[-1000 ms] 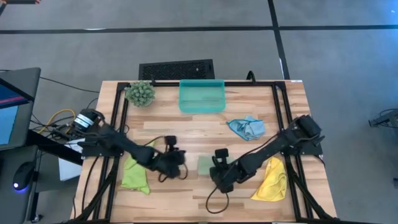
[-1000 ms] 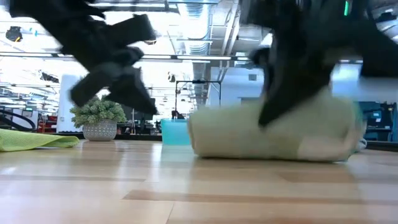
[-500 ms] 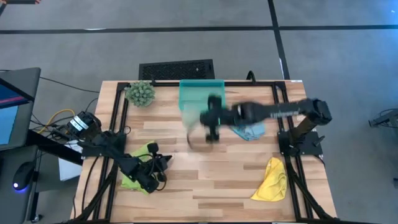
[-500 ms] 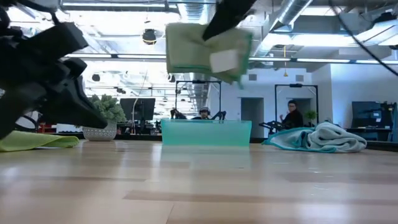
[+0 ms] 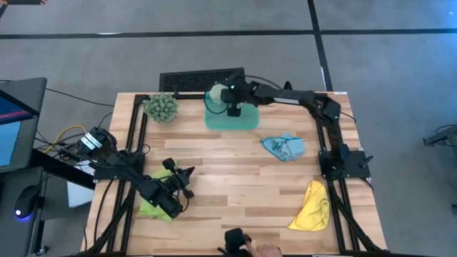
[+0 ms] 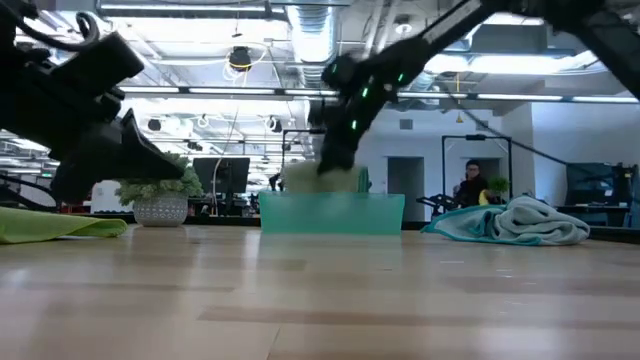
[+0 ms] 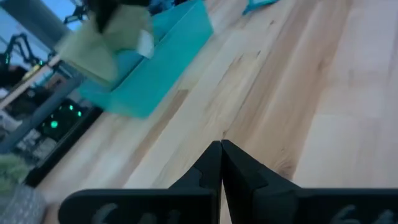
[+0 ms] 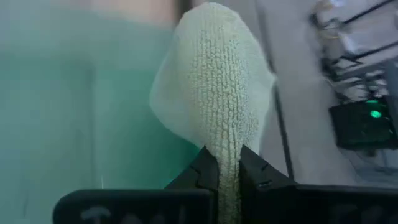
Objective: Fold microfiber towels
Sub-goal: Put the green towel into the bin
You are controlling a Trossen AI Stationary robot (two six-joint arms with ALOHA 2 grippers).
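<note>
Sage towel (image 5: 216, 95) now over tray (image 5: 246, 121)

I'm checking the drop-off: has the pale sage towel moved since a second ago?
Yes. The right gripper carried the pale sage towel from the table's near middle to over the teal tray at the far edge.

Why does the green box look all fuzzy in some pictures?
In the right wrist view the focus sits on the sage towel, so the teal tray behind goes soft; in the left wrist view the tray is far off and blurred too; in the high view it looks sharp.
</note>
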